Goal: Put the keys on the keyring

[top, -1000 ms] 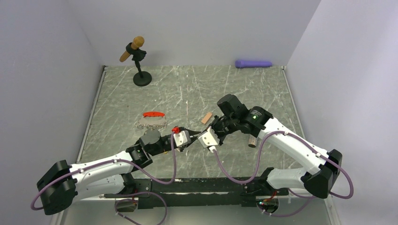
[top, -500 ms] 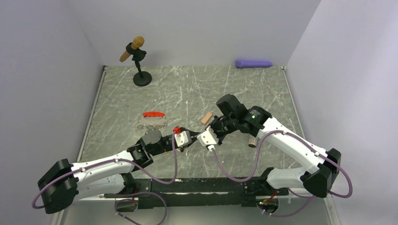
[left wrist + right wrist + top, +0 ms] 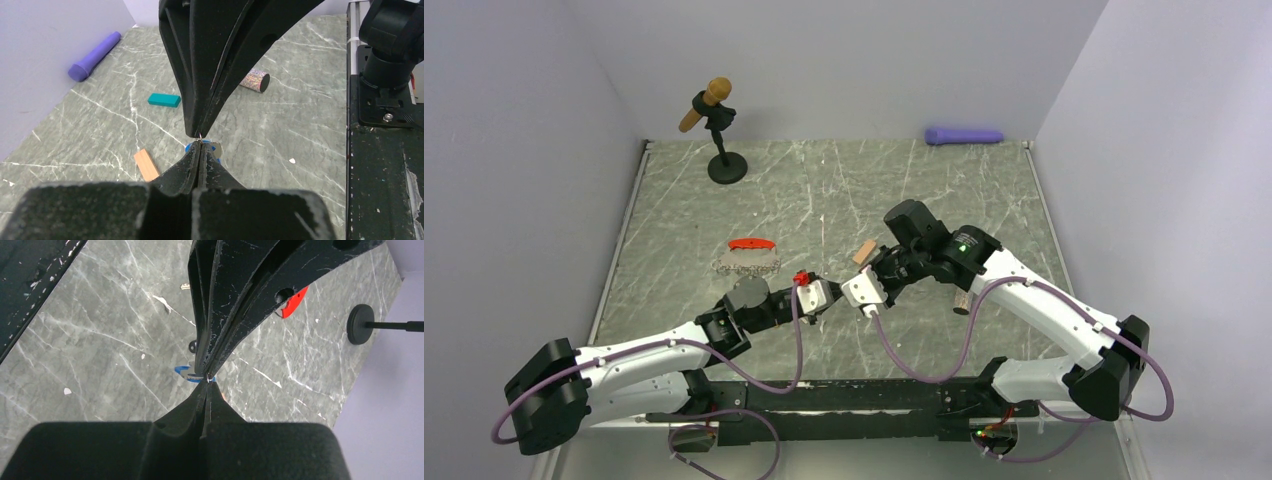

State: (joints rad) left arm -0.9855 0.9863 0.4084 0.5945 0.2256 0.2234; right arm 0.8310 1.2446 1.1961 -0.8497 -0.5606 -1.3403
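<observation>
A blue-tagged key hangs at the meeting fingertips; its tag also shows in the right wrist view. My left gripper and right gripper are both shut, tip to tip, each pinching the thin wire ring of that key above the table. In the top view they meet at mid-table, the left gripper facing the right gripper. A chainmail scrubber lies apart at the left, with a red handle. The red handle shows partly behind the fingers. Other keys are not clearly visible.
A tan block lies just behind the grippers. A teal block, a glittery cylinder and a purple cylinder lie to the right and back. A microphone stand is at the back left. A small dark bit lies on the table.
The right gripper and the left gripper have held their places, staying tip to tip. The scrubber has not moved.
</observation>
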